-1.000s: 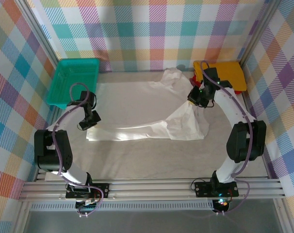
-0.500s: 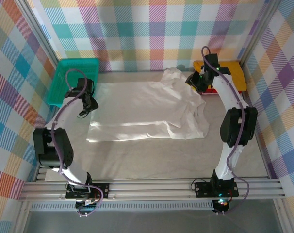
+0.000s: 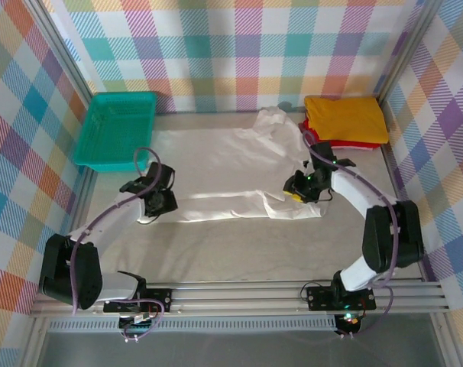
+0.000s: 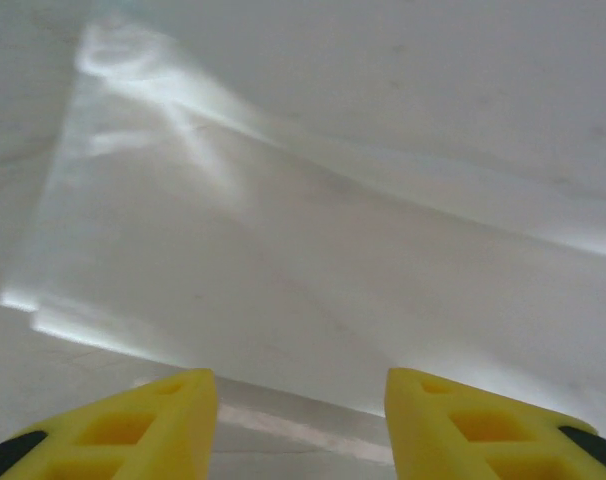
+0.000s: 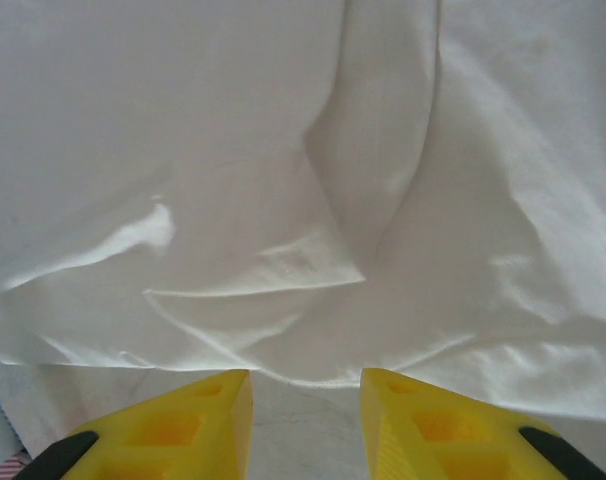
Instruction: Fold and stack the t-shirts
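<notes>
The thin white t-shirt (image 3: 224, 164) lies spread and wrinkled across the table, its hem toward the near side and a sleeve bunched at the back (image 3: 271, 122). At the shirt's near left corner my left gripper (image 3: 161, 202) hangs low and open. In the left wrist view the white t-shirt (image 4: 313, 250) edge lies just ahead of the left gripper (image 4: 301, 425). My right gripper (image 3: 295, 193) is open over the near right hem. The right wrist view has the white t-shirt (image 5: 283, 190) hem just beyond the empty right gripper (image 5: 305, 420). The folded mustard-yellow t-shirt (image 3: 346, 118) rests on the red t-shirt (image 3: 359, 143) at the back right.
A teal mesh basket (image 3: 115, 128) stands at the back left. Bare table (image 3: 239, 252) runs between the shirt's hem and the arm bases. Checked walls close in the left, back and right sides.
The right arm came from the back toward the near hem and dropped low. The right side of the white shirt, earlier lifted and folded over, now lies flat.
</notes>
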